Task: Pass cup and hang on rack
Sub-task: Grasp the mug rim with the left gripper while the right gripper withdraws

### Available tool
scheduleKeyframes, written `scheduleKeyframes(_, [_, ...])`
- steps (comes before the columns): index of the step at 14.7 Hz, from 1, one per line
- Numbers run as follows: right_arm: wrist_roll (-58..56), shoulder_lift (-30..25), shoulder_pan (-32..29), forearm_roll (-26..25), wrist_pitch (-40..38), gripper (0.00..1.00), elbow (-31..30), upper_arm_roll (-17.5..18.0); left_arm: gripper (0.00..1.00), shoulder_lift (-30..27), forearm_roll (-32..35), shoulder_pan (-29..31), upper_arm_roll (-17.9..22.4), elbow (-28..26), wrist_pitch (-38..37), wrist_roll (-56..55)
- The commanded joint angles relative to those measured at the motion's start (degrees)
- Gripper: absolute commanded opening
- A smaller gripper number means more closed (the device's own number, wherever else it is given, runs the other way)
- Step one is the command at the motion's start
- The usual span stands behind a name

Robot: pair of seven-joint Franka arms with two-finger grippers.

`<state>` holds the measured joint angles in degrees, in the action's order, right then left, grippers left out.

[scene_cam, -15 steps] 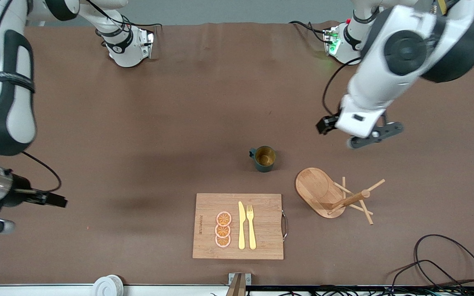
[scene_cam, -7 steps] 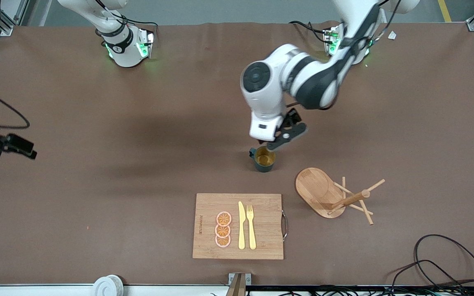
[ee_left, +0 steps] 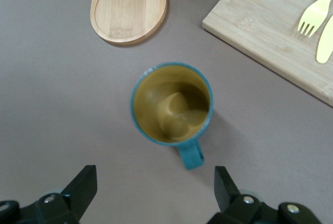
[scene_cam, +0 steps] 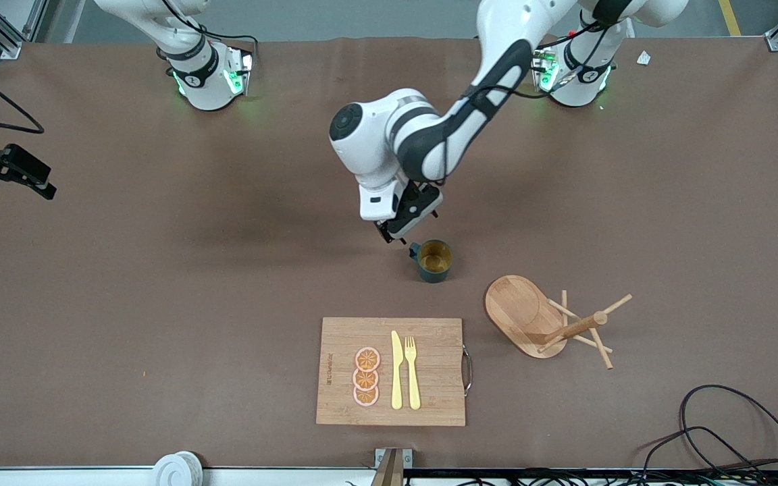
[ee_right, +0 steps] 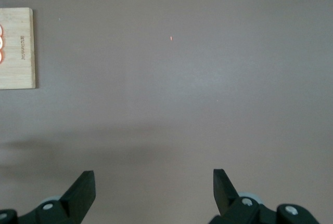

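Observation:
The dark teal cup (scene_cam: 434,261) stands upright mid-table, tan inside, its small handle toward the right arm's end. In the left wrist view the cup (ee_left: 171,104) lies just ahead of my left gripper (ee_left: 154,177), whose open fingers flank bare table short of the handle. In the front view the left gripper (scene_cam: 394,235) hovers beside the cup, above the table on the handle side. The wooden rack (scene_cam: 544,317) stands nearer the front camera, toward the left arm's end; its oval base (ee_left: 129,8) shows. My right gripper (ee_right: 153,180) is open over bare table at the right arm's end.
A wooden cutting board (scene_cam: 389,371) with a yellow knife, fork and orange slices lies nearer the front camera than the cup. Black cables (scene_cam: 720,432) coil at the near corner on the left arm's end. A white roll (scene_cam: 176,469) sits at the near edge.
The left arm swung in from its end of the table and came down beside the cup's handle. The right arm drew away from the front camera along the table's end.

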<state>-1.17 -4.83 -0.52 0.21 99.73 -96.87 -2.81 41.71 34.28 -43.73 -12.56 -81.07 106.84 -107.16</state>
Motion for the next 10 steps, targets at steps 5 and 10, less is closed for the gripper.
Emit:
scheduleKeyframes(5, [-0.32,1.4,-0.72,-1.0,-4.27,1.0,6.52,0.09,0.95,6.27,9.05,-3.56,0.78,3.82,-0.14,-11.06])
scheduleKeyframes(10, [0.03,9.38,-0.19,-2.93,-8.57,1.0,16.26,0.35,0.88,8.38,9.48,-4.78,4.64,3.91,-0.14,-10.97])
